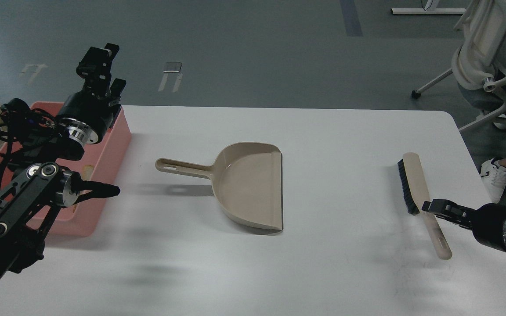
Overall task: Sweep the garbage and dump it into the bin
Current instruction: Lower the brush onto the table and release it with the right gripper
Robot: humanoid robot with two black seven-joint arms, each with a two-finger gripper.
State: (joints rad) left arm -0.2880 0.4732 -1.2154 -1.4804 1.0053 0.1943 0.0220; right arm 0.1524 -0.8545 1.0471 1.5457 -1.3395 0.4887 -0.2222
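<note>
Table (pixel 323 263): white, wide bare stretches front and centre.
Bin (pixel 117 140): pink, at left edge, beneath left gripper (pixel 103 66); fingers parted.
Right gripper (pixel 431 206): touching brush (pixel 415 188) handle; jaw state unclear.
Dustpan (pixel 248 184): centre, between both.

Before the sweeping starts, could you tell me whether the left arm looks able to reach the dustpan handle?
Probably yes: the left gripper is raised over the bin, and only bare table separates it from the dustpan handle.

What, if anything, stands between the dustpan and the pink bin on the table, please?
Nothing visible lies on the table between dustpan and bin; only the left arm hangs over the bin's near part.
</note>
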